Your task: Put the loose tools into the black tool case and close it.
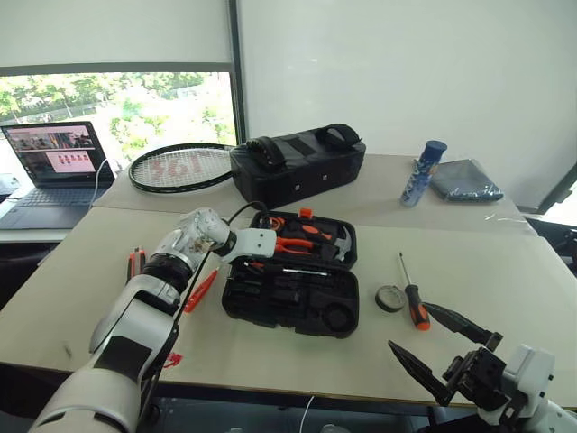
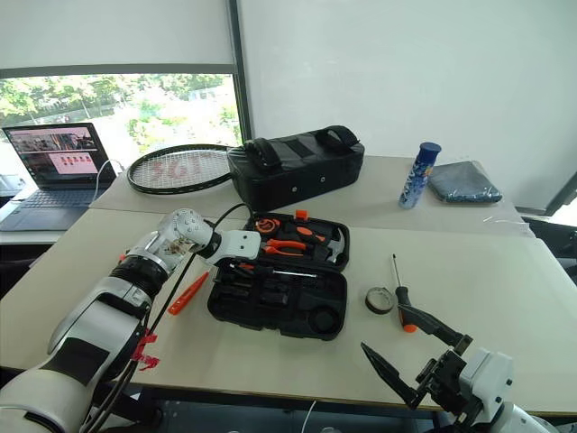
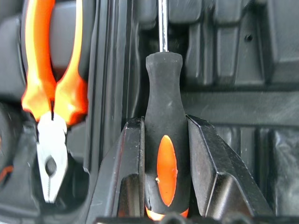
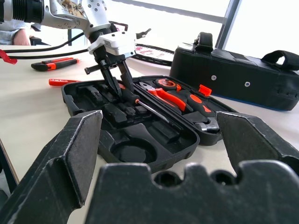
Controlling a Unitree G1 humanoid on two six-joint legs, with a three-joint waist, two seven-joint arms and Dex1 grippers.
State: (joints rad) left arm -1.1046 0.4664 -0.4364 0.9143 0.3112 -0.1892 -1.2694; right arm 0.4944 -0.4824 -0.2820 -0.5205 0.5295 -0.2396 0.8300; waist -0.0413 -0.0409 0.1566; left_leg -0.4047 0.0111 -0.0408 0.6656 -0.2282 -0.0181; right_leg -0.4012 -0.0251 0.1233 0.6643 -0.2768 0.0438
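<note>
Screwdriver (image 3: 164, 154) pinched in left gripper (image 4: 117, 81), shaft lengthwise over open case (image 1: 270, 311); right gripper (image 1: 442, 347) spread.

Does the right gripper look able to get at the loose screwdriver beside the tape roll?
Probably yes: the right gripper is open, and bare table separates it from the screwdriver by the tape roll.

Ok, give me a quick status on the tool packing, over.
Left gripper shut on a screwdriver, over the open black tool case. Right gripper open, idle. Second screwdriver, tape roll, utility knife loose on the table. Nothing blocking.
</note>
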